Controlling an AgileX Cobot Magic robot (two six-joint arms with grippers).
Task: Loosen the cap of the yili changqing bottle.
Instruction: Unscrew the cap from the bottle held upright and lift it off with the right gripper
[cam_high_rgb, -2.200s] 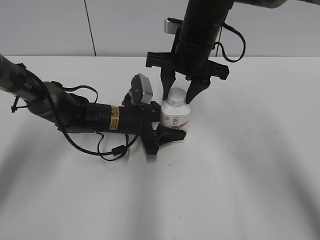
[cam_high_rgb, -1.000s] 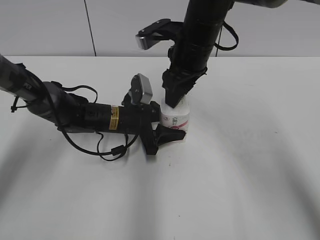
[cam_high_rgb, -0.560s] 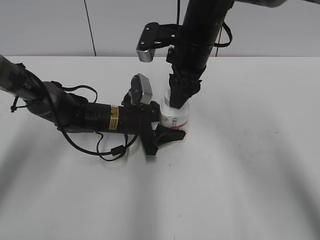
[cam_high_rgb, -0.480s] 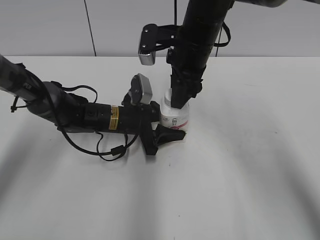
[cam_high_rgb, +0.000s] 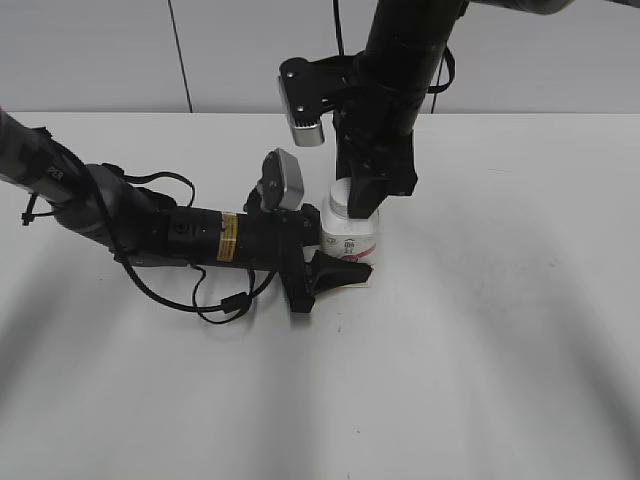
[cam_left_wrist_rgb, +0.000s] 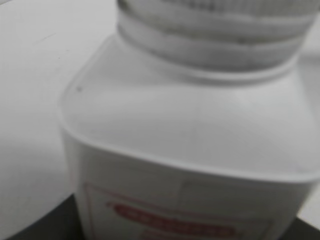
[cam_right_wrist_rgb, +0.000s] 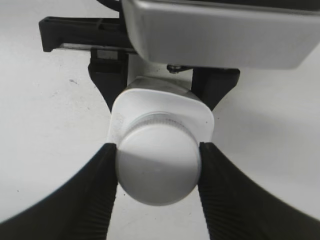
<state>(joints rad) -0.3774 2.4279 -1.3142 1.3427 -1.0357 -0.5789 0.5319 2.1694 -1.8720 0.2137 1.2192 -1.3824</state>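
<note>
At frame centre, the right tool (cam_right_wrist_rgb: 157, 170) clamped the cap (cam_right_wrist_rgb: 158, 167) while the left tool (cam_high_rgb: 335, 262) gripped the bottle (cam_high_rgb: 350, 238). The cap was being loosened. Next, probably more twisting.

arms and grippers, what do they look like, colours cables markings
Both arms are black tubes. The left arm has a yellow label, loose black cables and a white tie. Each wrist carries a silver-grey camera. The right gripper has black ribbed finger pads.

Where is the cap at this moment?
The cap sits on the bottle near the table's middle, clamped between the right gripper fingers from above.
</note>
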